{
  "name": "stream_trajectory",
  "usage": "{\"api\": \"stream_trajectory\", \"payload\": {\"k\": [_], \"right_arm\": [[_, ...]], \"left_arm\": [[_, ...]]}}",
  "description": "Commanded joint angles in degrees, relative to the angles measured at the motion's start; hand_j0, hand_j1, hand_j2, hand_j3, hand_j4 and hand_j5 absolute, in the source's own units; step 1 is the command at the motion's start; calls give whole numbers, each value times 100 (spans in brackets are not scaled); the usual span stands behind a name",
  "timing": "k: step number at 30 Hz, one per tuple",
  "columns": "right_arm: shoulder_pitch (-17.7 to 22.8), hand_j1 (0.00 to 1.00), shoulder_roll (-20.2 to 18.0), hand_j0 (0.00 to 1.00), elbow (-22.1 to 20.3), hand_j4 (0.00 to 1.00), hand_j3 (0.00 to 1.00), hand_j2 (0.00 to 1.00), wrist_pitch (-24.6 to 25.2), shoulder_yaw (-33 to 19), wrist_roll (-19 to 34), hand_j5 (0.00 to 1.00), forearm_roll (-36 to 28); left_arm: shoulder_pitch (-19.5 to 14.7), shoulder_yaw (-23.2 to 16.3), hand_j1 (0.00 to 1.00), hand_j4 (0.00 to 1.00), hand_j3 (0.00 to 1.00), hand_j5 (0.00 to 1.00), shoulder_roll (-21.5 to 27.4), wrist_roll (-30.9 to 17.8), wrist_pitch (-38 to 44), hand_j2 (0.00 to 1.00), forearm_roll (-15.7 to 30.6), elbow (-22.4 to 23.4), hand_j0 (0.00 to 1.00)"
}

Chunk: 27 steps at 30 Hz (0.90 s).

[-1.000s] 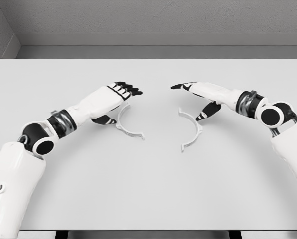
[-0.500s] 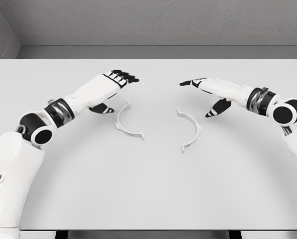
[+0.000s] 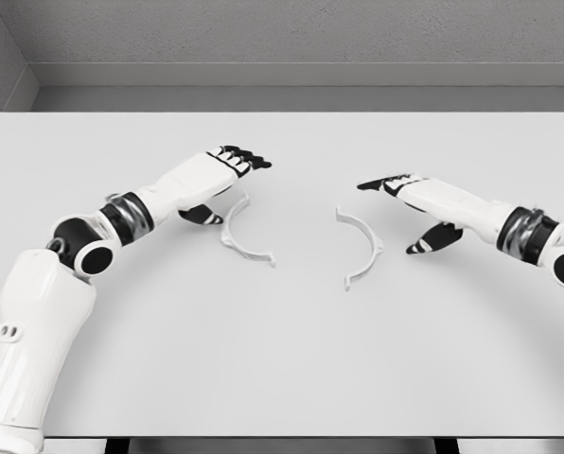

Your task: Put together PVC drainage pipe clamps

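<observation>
Head view: two white half-ring clamp halves (image 3: 244, 234)

We log both white seven-joint arms extended forward, forearms held low and nearly level. The left white five-finger hand with black fingertips (image 3: 223, 169) is palm down, fingers straight and bunched, thumb tucked beneath. The right white five-finger hand with black fingertips (image 3: 416, 200) is likewise palm down, fingers stretched toward centre, thumb hanging below. We see neither hand grasping anything.
</observation>
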Motion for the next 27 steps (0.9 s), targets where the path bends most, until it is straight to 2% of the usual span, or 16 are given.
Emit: {"api": "stream_trajectory", "payload": {"k": [1,7,13,20,27], "right_arm": [[0,100,124,100,-187,100,100,100,85,-41,-3,100,-44],[97,100,397,100,-214,100,100,100,85,-41,-3,100,-36],[378,100,423,100,-433,100,100,100,102,-164,-3,100,-36],[475,100,441,100,-442,100,100,100,102,-190,-3,100,-44],[554,100,643,100,-433,100,100,100,102,-199,-3,100,-36]], "left_arm": [[0,-12,100,100,100,100,-18,3,11,100,34,3,100],[0,-21,100,100,100,100,-62,3,20,100,34,21,100],[-9,-161,100,100,100,100,-150,12,178,100,34,-14,100],[-9,-161,100,100,100,100,-290,3,178,100,-54,-32,100],[-9,-170,100,100,100,100,-370,3,178,100,-107,-40,100]]}}
